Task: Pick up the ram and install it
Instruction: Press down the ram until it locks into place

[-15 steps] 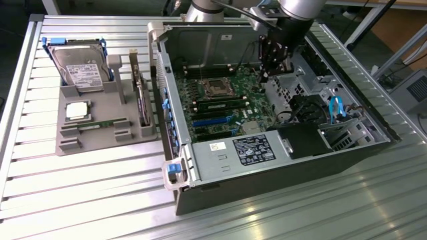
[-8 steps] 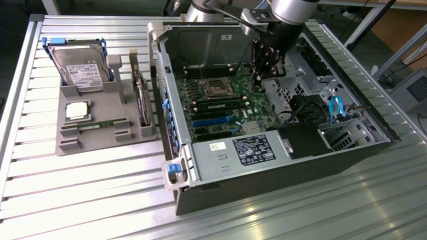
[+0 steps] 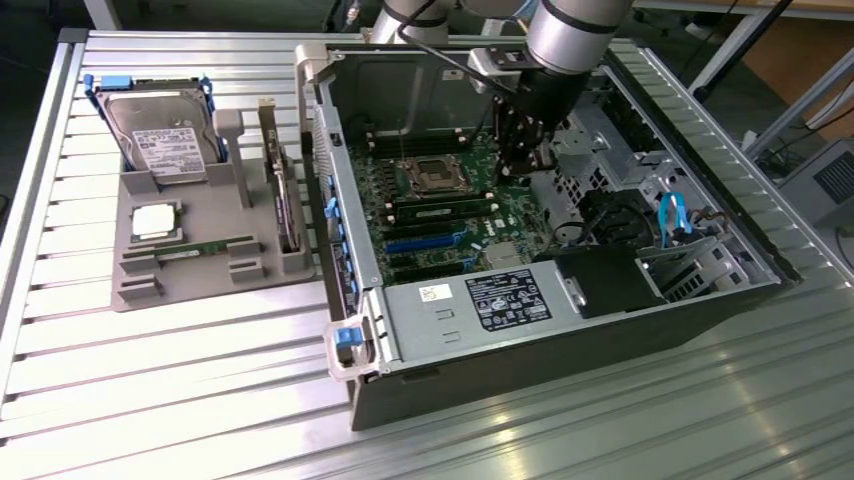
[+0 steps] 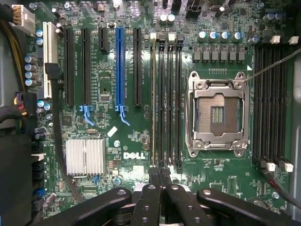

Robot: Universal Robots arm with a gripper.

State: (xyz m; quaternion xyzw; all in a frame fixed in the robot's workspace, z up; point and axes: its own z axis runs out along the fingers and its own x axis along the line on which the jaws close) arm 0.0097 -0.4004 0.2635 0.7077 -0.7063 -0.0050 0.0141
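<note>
The table (image 3: 160, 400) is showing ribbed, brushed metal with a dull sheen. At left of the exterior frame, the holder tray (image 3: 200, 280) is presenting matt grey plastic; the hard drive (image 3: 163, 140) on it is showing bright metal under a paper label. The motherboard (image 4: 127, 141) is appearing as glossy green laminate, its heatsink (image 4: 84, 157) as finned pale metal. The gripper (image 4: 160, 181) fingers are looking matt black.

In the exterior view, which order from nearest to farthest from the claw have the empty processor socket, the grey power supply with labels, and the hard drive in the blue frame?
1. Empty processor socket, beside the claw, inside the case.
2. Grey power supply with labels, at the case's near end.
3. Hard drive in the blue frame, outside the case, on the exterior view's left.
</note>
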